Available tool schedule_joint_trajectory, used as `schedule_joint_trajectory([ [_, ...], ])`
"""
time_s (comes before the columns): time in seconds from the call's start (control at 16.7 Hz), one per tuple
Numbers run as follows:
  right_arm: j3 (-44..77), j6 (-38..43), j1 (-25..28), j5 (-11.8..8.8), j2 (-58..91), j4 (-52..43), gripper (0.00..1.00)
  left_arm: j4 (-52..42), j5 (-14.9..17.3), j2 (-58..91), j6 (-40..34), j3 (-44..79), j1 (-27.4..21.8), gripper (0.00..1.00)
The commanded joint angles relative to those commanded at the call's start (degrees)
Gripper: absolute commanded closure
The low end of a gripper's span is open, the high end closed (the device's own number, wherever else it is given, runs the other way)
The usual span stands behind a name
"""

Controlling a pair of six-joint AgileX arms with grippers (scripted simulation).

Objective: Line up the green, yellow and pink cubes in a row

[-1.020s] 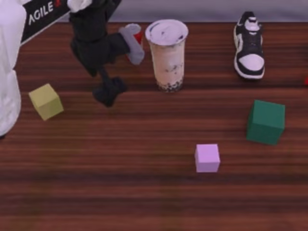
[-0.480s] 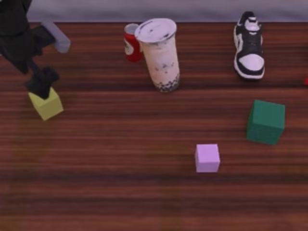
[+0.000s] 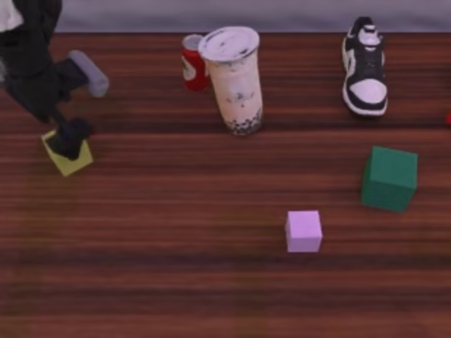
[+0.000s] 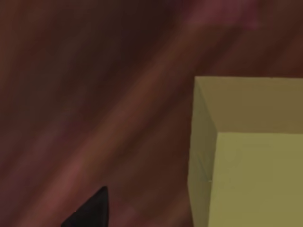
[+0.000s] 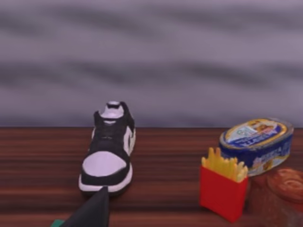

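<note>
The yellow cube (image 3: 69,160) lies near the table's left edge. My left gripper (image 3: 68,137) hangs over it, open, covering its far half. In the left wrist view the yellow cube (image 4: 251,156) looms close, and one dark fingertip (image 4: 92,213) stands clear of its side. The pink cube (image 3: 304,231) sits right of centre. The green cube (image 3: 389,178) rests farther right. My right gripper (image 5: 142,224) is outside the top view, open, with one fingertip (image 5: 92,210) showing and a corner of the green cube (image 5: 57,222) beside it.
A tall bubble-tea cup (image 3: 236,77) and a red can (image 3: 192,62) stand at the back centre. A black-and-white shoe (image 3: 365,67) lies at the back right. Past it, the right wrist view shows a red fries box (image 5: 222,189) and a blue tin (image 5: 255,139).
My left arm swung from beside the cup to the table's left side, then came down over the yellow cube. The cup's top now leans slightly left. The cubes have not moved.
</note>
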Motion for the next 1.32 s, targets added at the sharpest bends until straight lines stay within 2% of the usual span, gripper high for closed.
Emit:
schedule_joint_trajectory([
  [0.24, 0.0, 0.0, 0.0, 0.0, 0.0, 0.0, 0.0, 7.9, 0.0, 2.3, 0.1, -5.5, 0.1, 0.0],
  [0.54, 0.0, 0.0, 0.0, 0.0, 0.0, 0.0, 0.0, 8.8, 0.0, 2.6, 0.2, -6.2, 0.1, 0.0],
  [1.32, 0.0, 0.0, 0.0, 0.0, 0.0, 0.0, 0.0, 8.8, 0.0, 2.6, 0.2, -6.2, 0.1, 0.98],
])
